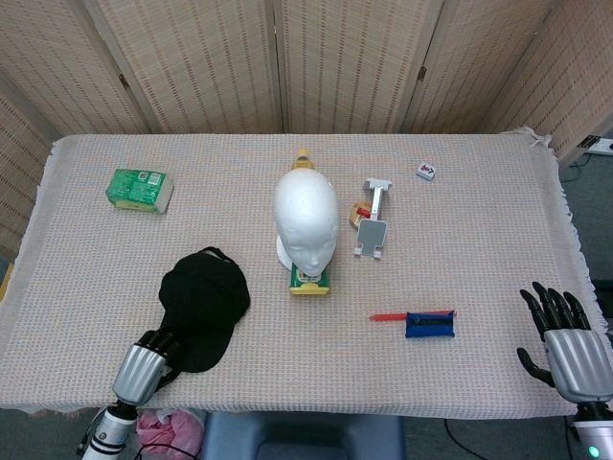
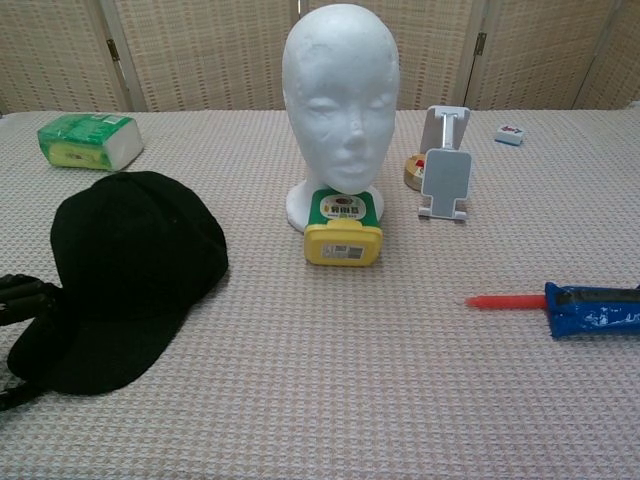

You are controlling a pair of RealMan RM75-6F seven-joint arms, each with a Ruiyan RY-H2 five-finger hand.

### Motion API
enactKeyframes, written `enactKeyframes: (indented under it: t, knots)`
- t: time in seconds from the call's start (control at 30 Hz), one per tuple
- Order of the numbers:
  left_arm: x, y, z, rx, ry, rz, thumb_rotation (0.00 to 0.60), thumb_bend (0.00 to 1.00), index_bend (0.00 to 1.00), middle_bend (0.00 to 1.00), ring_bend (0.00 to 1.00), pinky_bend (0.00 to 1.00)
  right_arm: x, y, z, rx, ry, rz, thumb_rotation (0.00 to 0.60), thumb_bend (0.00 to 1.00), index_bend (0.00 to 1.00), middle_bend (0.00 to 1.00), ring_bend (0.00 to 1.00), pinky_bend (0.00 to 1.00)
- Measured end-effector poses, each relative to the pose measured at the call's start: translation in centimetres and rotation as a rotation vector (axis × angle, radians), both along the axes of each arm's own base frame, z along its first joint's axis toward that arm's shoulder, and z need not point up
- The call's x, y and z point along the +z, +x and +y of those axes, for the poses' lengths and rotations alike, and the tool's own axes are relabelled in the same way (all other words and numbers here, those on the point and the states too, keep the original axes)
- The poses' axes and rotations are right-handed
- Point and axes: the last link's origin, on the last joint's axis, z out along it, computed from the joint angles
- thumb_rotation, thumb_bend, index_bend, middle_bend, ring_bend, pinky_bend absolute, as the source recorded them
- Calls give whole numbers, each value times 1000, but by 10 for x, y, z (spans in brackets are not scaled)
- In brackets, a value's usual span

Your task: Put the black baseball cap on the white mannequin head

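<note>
The desk (image 1: 479,220), covered by a woven beige cloth, carries everything. The white mannequin head (image 1: 306,220) stands upright near its middle, facing the robot. The black baseball cap (image 1: 203,305) lies on the cloth to the left of the mannequin head and nearer the robot, well apart from it, brim toward the front edge. The left hand (image 1: 144,364) grips the cap's brim at the front-left corner, its dark fingers (image 2: 22,296) closed on the edge. The right hand (image 1: 565,340) hovers at the front-right corner, fingers spread and holding nothing. A green tissue pack (image 1: 140,189) sits far left. A yellow tub (image 2: 343,228) touches the mannequin's base. A grey phone stand (image 2: 444,165) stands just right of it. A blue packet with a red stick behind it lies front right.
</note>
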Motion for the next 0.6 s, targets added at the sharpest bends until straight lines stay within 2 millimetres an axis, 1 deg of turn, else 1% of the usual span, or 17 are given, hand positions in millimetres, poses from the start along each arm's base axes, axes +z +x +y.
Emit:
enactKeyframes:
  t: [0.13,0.27,0.37,0.6]
  knots:
    - [4,3,2,-9,52,-15,600,271,601,542,441,559,-1,0,0,0,6,4,600,253,0,0,0,0]
    - [9,6,5,-12,115,-50,600,325,661,607,494,610,-2,1,1,3,11,4,600,254,0,0,0,0]
    - [10,6,6,-7,133,-60,600,343,675,620,503,619,-2,2,2,5,11,5,600,254,0,0,0,0]
    - [9,-1,10,54,155,-41,600,367,669,620,505,625,-3,3,4,11,15,9,600,254,0,0,0,0]
